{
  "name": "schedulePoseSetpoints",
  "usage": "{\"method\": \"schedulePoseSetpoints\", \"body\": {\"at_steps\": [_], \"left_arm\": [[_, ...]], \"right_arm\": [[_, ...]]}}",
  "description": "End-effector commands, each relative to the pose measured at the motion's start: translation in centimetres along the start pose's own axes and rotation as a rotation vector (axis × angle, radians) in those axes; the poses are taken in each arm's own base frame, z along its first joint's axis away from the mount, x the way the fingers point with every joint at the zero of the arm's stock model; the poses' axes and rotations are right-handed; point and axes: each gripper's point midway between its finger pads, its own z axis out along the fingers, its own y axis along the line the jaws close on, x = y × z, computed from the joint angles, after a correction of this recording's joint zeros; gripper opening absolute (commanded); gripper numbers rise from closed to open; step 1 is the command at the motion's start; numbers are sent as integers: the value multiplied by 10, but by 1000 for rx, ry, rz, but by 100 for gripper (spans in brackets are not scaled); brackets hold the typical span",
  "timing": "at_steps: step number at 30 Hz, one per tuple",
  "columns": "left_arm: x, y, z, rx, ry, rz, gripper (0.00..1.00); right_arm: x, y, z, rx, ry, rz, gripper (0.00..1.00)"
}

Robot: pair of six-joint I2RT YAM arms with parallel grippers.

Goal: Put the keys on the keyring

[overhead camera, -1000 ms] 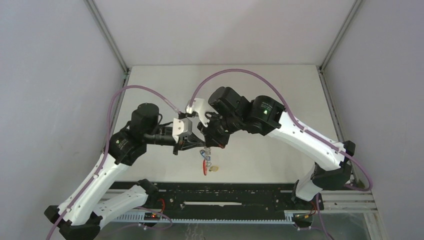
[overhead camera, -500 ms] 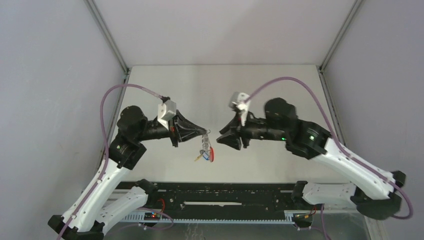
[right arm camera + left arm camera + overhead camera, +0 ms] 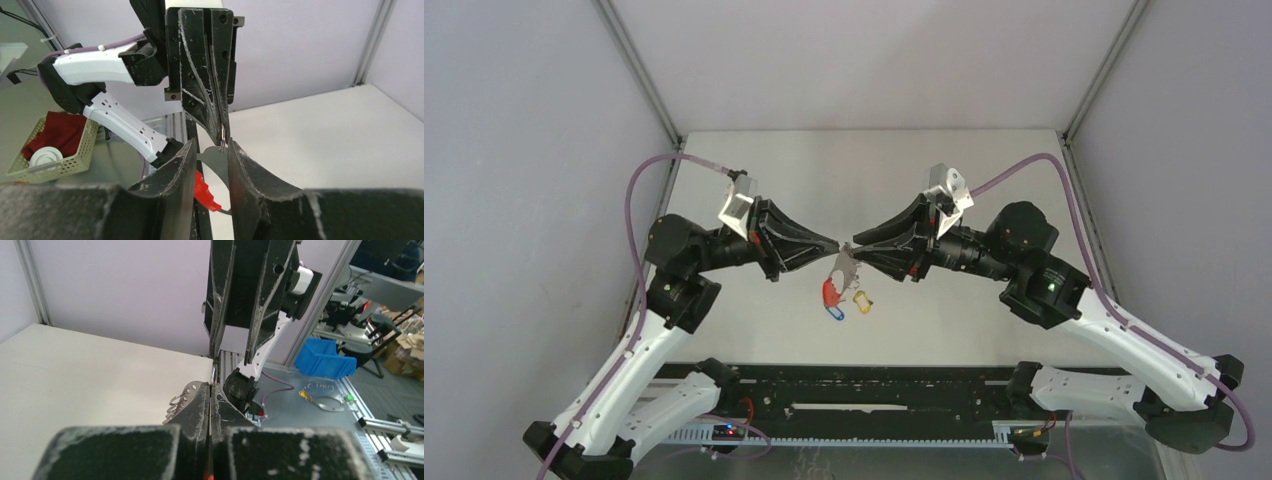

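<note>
Over the middle of the pale desk (image 3: 924, 180) the two arms meet tip to tip. The left pincer (image 3: 838, 243) is fully closed, and its fingertips pinch the top of the keyring (image 3: 846, 266). The keyring hangs from it, clear of the desk. In the left wrist view the closed fingers (image 3: 197, 407) run forward side by side with no gap. The keyring's grey plate and small wire clips show just to their left.

The right pincer (image 3: 857, 256) reaches in from the other side to the same upper part of the keyring. Its jaws stand partly apart. In the right wrist view the grey plate lies in the gap between the two fingers (image 3: 186, 165). Whether either pad presses on the plate cannot be told.

The red band (image 3: 828, 292) curves down from the lower left of the keyring. The blue-tagged key (image 3: 836, 312) dangles just below the band. The yellow-tagged key (image 3: 861, 299) hangs beside it to the right, a little apart. Both keys sit below the two pincer tips, attached at the keyring's lower end.
</note>
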Motion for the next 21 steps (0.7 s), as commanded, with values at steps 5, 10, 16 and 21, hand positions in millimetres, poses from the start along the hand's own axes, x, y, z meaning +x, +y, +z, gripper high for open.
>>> {"method": "schedulePoseSetpoints", "body": {"at_steps": [5,10,16,21], "left_arm": [[-48,-13,1,-21,-126,41,0],[-50,-13,1,-21,-133,42,0],[-52,-15,1,-14,-138,48,0],[-54,-17,1,-4,-138,59,0]], "right_arm": [[-27,10,7,-61,-123,10,36],[-21,9,11,-67,-106,33,32],[-16,7,14,-67,-92,42,31],[-13,7,16,-69,-82,49,28]]}}
